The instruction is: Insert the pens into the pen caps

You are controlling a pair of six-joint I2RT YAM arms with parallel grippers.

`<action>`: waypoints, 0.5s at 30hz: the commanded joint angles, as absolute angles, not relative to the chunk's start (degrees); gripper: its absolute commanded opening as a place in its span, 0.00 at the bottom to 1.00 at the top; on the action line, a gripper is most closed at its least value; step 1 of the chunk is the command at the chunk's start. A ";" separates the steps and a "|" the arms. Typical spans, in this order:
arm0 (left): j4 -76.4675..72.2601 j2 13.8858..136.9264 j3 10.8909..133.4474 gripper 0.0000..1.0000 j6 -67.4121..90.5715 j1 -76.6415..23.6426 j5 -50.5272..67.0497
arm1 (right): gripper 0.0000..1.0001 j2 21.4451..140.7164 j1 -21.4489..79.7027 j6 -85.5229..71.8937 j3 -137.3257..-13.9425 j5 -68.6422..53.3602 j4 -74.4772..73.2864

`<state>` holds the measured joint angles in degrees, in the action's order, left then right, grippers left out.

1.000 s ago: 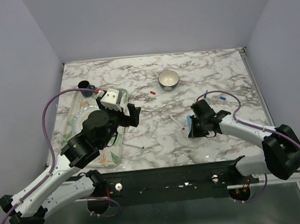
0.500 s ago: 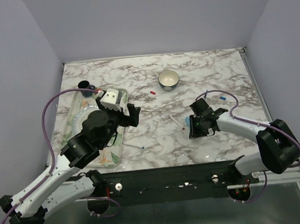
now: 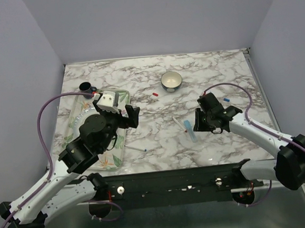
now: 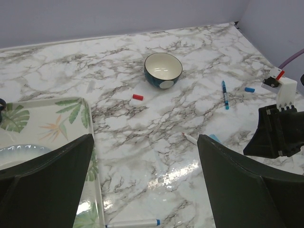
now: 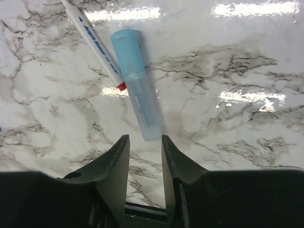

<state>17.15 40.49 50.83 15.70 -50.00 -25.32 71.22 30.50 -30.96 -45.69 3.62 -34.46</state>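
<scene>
Right gripper point(image 3: 197, 122) has lifted up from the table, and the pale blue marker point(image 3: 189, 130) it covered half a second ago now lies uncovered on the table point(image 3: 155, 77). In the right wrist view you see the fingers point(image 5: 168, 164) slightly parted and released, holding nothing, with the marker's near end just ahead of the gap. A white pen with a red tip point(image 5: 92, 40) lies slantwise beside the marker, its tip against the marker's side. The left gripper point(image 4: 145, 156) hangs spread wide and empty near the tray point(image 4: 87, 111). From the left wrist view you can locate the red cap point(image 4: 137, 97) near the bowl point(image 4: 163, 69), with the dark blue pen point(image 4: 224, 94) and the blue cap point(image 4: 249, 89) close together farther right. A white pen with a blue tip point(image 4: 133, 223) lies just beside the tray.
</scene>
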 commanded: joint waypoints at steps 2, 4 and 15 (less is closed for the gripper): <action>15.73 39.29 50.10 0.99 15.91 -49.83 -27.77 | 0.36 72.95 30.15 -30.06 -47.90 0.28 -32.54; 15.82 38.94 50.10 0.99 15.91 -49.83 -27.95 | 0.35 73.56 30.23 -29.62 -48.25 -3.24 -30.68; 13.62 36.21 48.52 0.99 15.82 -49.83 -27.42 | 0.37 84.10 33.48 -20.22 -53.61 -4.23 -20.92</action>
<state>16.03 37.63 49.69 15.70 -50.00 -26.15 79.11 31.29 -24.69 -49.47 -5.06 -23.90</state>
